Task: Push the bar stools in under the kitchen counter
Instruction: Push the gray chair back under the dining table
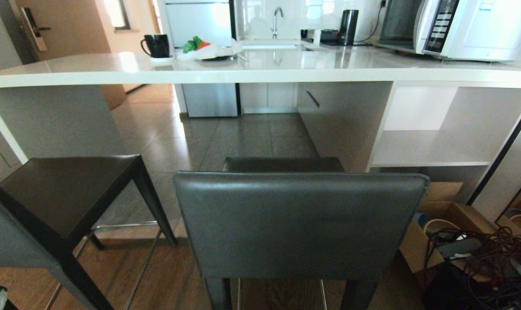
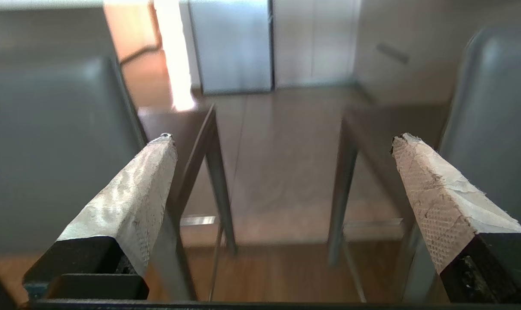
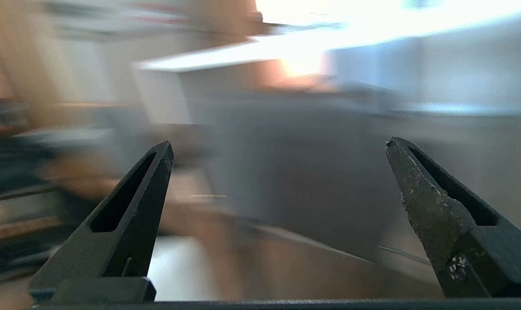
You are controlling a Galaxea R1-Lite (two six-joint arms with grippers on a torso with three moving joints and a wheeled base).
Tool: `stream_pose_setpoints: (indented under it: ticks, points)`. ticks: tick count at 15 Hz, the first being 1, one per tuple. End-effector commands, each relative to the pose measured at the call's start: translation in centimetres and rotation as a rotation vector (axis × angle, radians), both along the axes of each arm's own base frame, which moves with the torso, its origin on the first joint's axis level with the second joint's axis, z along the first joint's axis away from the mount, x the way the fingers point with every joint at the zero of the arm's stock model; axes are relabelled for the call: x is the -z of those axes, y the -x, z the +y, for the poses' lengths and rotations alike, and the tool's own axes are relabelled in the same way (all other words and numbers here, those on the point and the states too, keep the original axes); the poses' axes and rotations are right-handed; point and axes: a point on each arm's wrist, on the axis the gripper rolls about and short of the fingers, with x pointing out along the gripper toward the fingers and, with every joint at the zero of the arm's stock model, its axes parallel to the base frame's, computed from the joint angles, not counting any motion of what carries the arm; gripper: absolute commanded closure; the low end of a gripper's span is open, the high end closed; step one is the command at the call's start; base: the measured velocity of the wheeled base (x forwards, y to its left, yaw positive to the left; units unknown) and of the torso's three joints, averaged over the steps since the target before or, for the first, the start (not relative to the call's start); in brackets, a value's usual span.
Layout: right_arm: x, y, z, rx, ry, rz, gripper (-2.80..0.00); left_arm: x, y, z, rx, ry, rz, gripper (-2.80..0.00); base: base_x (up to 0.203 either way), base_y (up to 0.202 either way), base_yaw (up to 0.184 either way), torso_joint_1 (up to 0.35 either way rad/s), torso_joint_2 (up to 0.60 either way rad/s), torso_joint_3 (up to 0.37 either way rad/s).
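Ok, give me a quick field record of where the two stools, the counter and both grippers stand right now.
centre stool: dark grey leather-backed bar stool, backrest toward the camera, seat short of the counter edge
left stool: matching black-legged stool, angled, also not under the counter
counter: long white stone kitchen counter, open floor beneath
on counter: black mug, microwave
left gripper: open, empty, facing the gap between the stools
right gripper: open, empty
floor right: cardboard box with cables
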Motion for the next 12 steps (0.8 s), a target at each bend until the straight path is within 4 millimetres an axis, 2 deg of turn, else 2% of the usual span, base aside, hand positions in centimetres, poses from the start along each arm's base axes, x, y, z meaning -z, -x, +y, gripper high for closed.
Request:
stream_pose_setpoints:
  ticks: [1, 3, 5, 7, 9, 10, 12]
  points:
    - [2.5, -1.7, -0.7, 0.335, 0.013, 0.065, -2.8, 1.2, -0.3, 0.1, -0.047, 0.006, 0.047, -2.8, 0.0, 0.0, 0.0, 0.0, 0.0, 0.0]
    - [5.5, -3.3, -1.0, 0.505, 0.062, 0.171, -2.8, 2.4, -0.5, 0.2, -0.096, -0.004, 0.088, -2.8, 0.0, 0.0, 0.0, 0.0, 0.0, 0.0]
    - [7.8, -4.2, -1.2, 0.572, 0.114, 0.2, -2.8, 2.1, -0.1, 0.4, -0.204, -0.044, 0.063, -2.8, 0.0, 0.0, 0.0, 0.0, 0.0, 0.0]
    - [8.0, -4.4, -1.2, 0.582, 0.134, 0.192, -2.8, 1.9, 1.4, 0.4, -0.238, -0.07, -0.011, -2.8, 0.0, 0.0, 0.0, 0.0, 0.0, 0.0]
    - [8.2, -4.4, -1.1, 0.546, 0.145, 0.216, -2.8, 2.5, 2.9, 0.3, -0.205, -0.085, -0.09, -2.8, 0.0, 0.0, 0.0, 0.0, 0.0, 0.0]
    - [8.5, -4.4, -1.1, 0.538, 0.142, 0.243, -2.8, 3.0, 2.9, 0.2, -0.181, -0.091, -0.098, -2.8, 0.0, 0.0, 0.0, 0.0, 0.0, 0.0]
    - [8.8, -4.4, -1.1, 0.53, 0.127, 0.275, -2.8, 5.0, 2.1, 0.1, -0.137, -0.107, 0.019, -2.8, 0.0, 0.0, 0.0, 0.0, 0.0, 0.0]
